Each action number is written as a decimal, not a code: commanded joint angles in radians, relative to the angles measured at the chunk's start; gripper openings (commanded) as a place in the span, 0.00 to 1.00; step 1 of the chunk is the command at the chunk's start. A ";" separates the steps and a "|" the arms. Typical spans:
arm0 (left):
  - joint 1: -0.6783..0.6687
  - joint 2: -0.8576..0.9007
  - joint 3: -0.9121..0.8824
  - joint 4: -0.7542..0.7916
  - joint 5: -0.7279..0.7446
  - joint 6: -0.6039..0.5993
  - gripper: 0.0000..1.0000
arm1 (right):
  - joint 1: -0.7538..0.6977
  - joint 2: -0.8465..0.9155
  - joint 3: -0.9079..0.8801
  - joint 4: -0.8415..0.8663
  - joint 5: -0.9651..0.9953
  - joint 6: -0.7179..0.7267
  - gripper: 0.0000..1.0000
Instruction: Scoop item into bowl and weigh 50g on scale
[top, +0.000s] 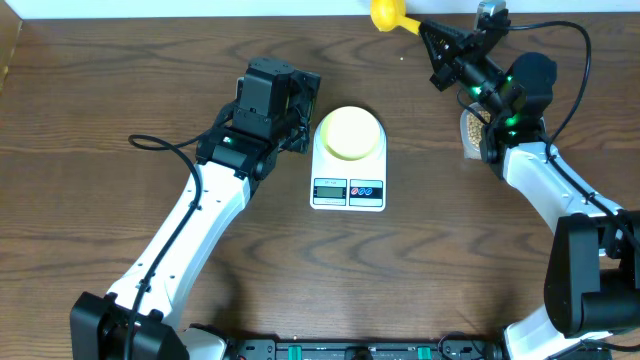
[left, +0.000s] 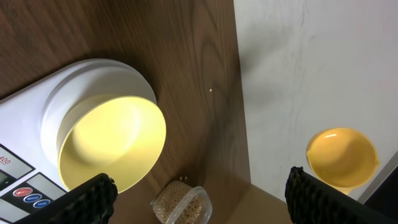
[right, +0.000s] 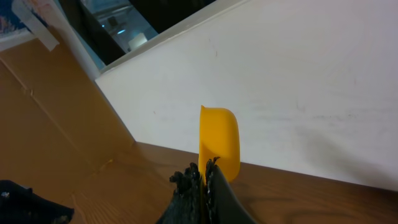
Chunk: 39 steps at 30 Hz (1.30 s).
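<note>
**Scoop empty at the far edge, beans waiting in the tub**

Nearest you, the scale (top: 347, 186) sits mid-table with its display toward the robot. The bowl (top: 350, 133) stands on its platform, and the left wrist view shows it empty. Your left gripper (left: 200, 183) hovers just beside the scale with its jaws spread wide, holding nothing.

Further out and to the right, the beans (left: 177, 204) lie in a clear tub (left: 200, 196) on the table. From overhead the tub is partly hidden under your right arm.

Farthest away, by the table's back edge, your right gripper (right: 204, 179) is clamped on the handle of the yellow scoop (top: 385, 14). Its cup looks empty.

Expect the beans to be hard, smooth and round. Each one is light, but loose ones will likely roll and bounce across the wood. Fingers are a poor way to take them, so let the scoop do it and keep your hold on the stiff handle. Carry the cup level and tip it low over the bowl. The bowl looks light and may shift on the platform if nudged.
</note>
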 joint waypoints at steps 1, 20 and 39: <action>0.002 -0.010 0.004 -0.003 -0.010 0.013 0.89 | -0.007 -0.002 0.017 -0.007 0.012 -0.019 0.01; 0.002 -0.010 0.004 -0.002 -0.010 0.013 0.89 | -0.009 -0.002 0.017 -0.086 -0.052 -0.031 0.01; 0.002 -0.010 0.004 -0.003 -0.010 0.013 0.89 | -0.008 -0.002 0.017 0.012 0.218 -0.138 0.01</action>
